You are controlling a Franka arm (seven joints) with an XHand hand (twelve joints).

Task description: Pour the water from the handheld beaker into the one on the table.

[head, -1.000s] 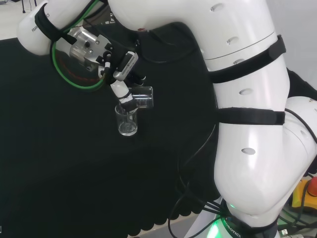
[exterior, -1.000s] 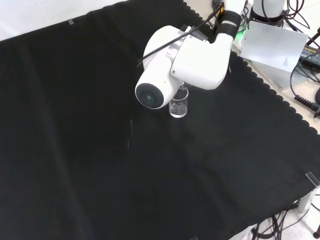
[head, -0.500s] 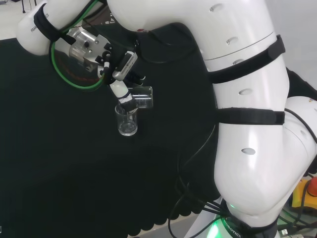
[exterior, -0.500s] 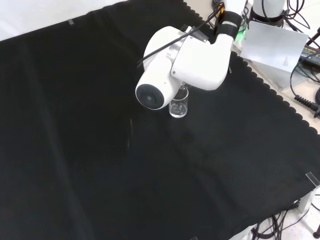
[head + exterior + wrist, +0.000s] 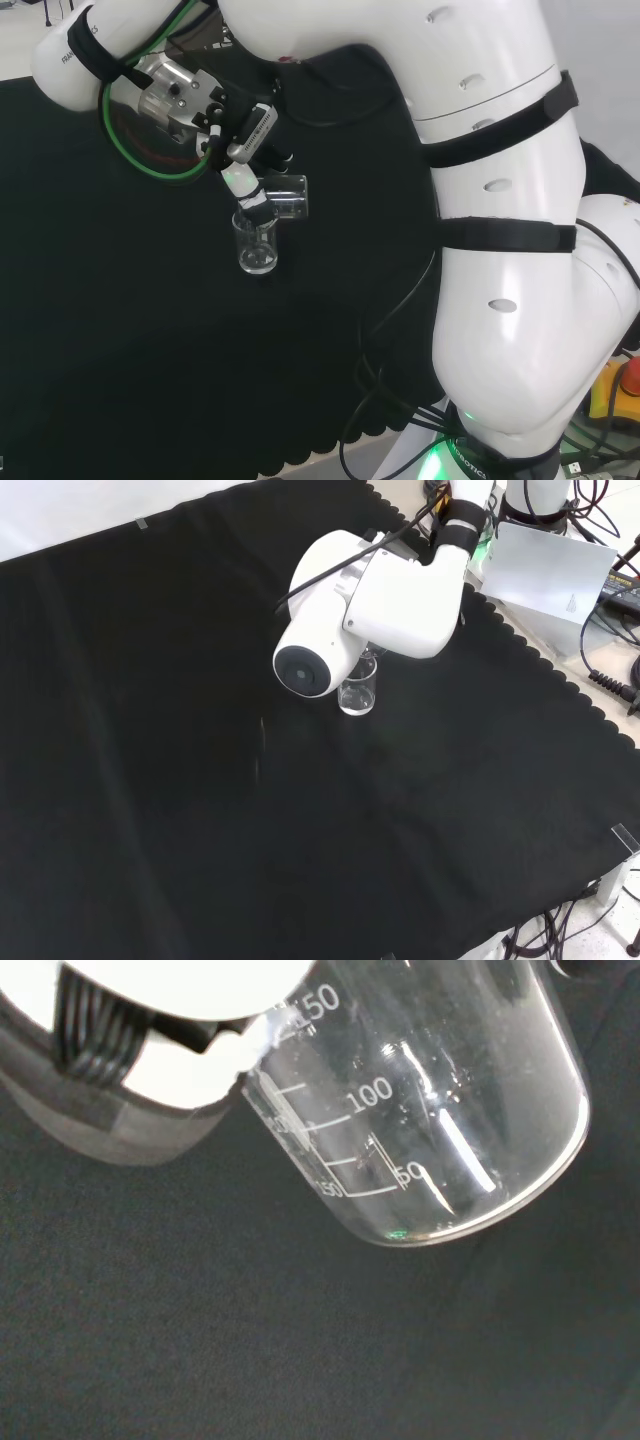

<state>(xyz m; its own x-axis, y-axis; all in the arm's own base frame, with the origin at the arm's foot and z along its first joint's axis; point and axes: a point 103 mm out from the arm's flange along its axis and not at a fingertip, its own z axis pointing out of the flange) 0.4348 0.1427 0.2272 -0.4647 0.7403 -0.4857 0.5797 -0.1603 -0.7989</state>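
In the head view my hand (image 5: 243,150) is shut on a clear glass beaker (image 5: 286,197) tipped onto its side. Its mouth sits over the rim of a second clear beaker (image 5: 257,244) standing upright on the black cloth. The standing beaker has a little water at its bottom. In the front view the standing beaker (image 5: 357,691) shows just below the arm's big white link, which covers the hand. In the wrist view the held beaker (image 5: 430,1100) is close, with printed scale marks, and part of the hand (image 5: 160,1055) lies beside it.
The black cloth (image 5: 200,810) covers the bench with wide open room around the standing beaker. The arm's white links (image 5: 500,230) stand at the right of the head view. A green cable loop (image 5: 150,150) hangs by the wrist. Cables and a white box (image 5: 550,575) lie past the cloth's edge.
The held beaker is still tipped just as far over the standing one. The arm has shifted only slightly.
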